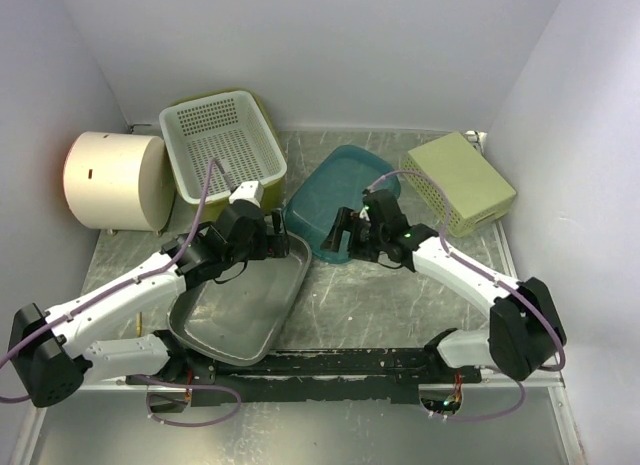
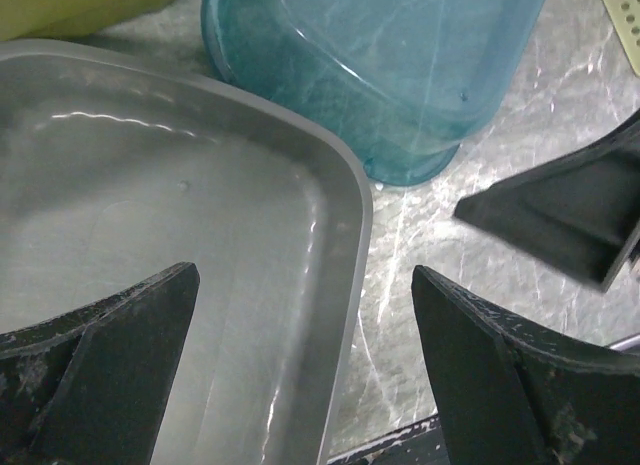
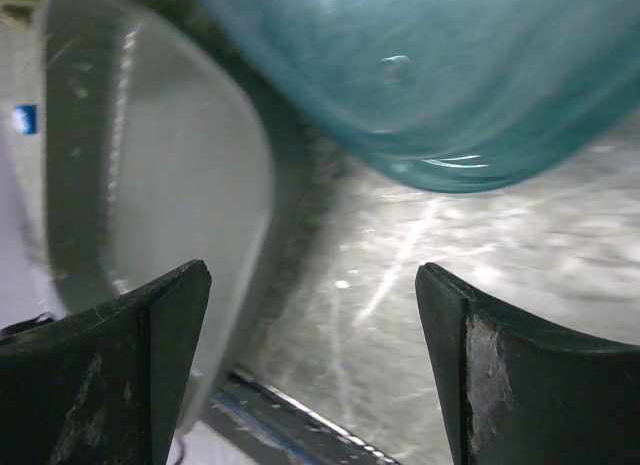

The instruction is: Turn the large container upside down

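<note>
The large grey container (image 1: 235,320) sits open side up at front left; it also shows in the left wrist view (image 2: 150,215) and the right wrist view (image 3: 130,165). My left gripper (image 1: 290,247) is open, and its jaws (image 2: 305,273) hover well above the container's right rim. A teal container (image 1: 335,190) leans tilted just beyond, seen close in both wrist views (image 2: 380,65) (image 3: 430,75). My right gripper (image 1: 345,235) is open and empty (image 3: 312,270), low over the table between the teal container and the grey one.
A white perforated basket (image 1: 220,140) rests in a yellow-green tub at the back. A cream cylinder (image 1: 115,180) lies at far left. A pale green perforated box (image 1: 460,180) sits at back right. A black rail (image 1: 330,365) runs along the front edge.
</note>
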You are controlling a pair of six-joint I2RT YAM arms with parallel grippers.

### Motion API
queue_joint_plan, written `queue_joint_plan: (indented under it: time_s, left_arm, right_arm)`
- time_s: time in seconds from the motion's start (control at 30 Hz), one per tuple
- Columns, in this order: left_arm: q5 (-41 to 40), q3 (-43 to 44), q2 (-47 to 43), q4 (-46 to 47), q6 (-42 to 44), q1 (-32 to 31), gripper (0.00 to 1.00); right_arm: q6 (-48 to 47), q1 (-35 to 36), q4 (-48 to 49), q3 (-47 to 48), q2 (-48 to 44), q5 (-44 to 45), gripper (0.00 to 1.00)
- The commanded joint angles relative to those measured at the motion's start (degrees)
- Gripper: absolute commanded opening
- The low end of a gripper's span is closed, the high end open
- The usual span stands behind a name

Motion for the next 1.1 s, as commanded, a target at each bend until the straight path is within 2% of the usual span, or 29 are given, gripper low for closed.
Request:
queue_joint_plan:
  time_s: [0.0, 0.1, 0.17, 0.23, 0.33, 0.43, 0.6, 0.77, 0.9, 1.07]
  left_arm:
    - [-5.94, 2.61, -2.22, -1.46, -3.77, 0.16, 1.0]
    - [-6.42, 2.43, -3.53, -1.98, -4.02, 0.13, 1.0]
    - [-5.25, 1.68, -4.44, -1.22, -3.47, 0.23, 1.0]
    - [-3.68, 0.76, -5.29, -0.16, -3.26, 0.18, 1.0]
    - [-2.03, -0.2, -6.0, 0.87, -2.87, 0.13, 1.0]
    - [-1.35, -0.36, -6.19, 0.82, -2.08, 0.18, 1.0]
    - [0.31, -0.58, -5.92, 1.58, -0.49, 0.1, 1.0]
    - [4.05, 0.19, -4.82, 1.94, 1.85, 0.06, 0.99]
    - [5.6, 0.27, -3.7, 2.09, 3.1, 0.05, 1.0]
    - [7.89, 0.69, -1.13, 2.31, 4.25, 0.02, 1.0]
  right_arm:
    - [11.19, 4.14, 11.89, -0.96, 2.81, -3.99, 0.84]
    - [13.06, 4.51, 14.99, -0.47, 4.96, -2.28, 0.84]
    - [9.34, 2.62, 12.17, 3.61, 7.11, 2.43, 0.84]
    - [4.22, -2.65, 7.97, 7.85, 9.94, 4.94, 0.85]
    - [-0.13, -13.37, 5.52, 11.63, 13.49, 0.19, 0.84]
    - [-3.3, -18.21, 3.13, 14.67, 13.17, -1.1, 0.84]
    - [-5.19, -22.82, -3.82, 16.82, 10.74, 9.56, 0.85]
    - [-4.23, -33.36, -9.76, 14.42, 7.37, 17.68, 0.86]
    - [-3.41, -40.8, -6.76, 10.64, 1.89, 21.83, 0.86]
    - [-4.68, -48.47, 1.75, 7.19, 2.03, 16.49, 0.87]
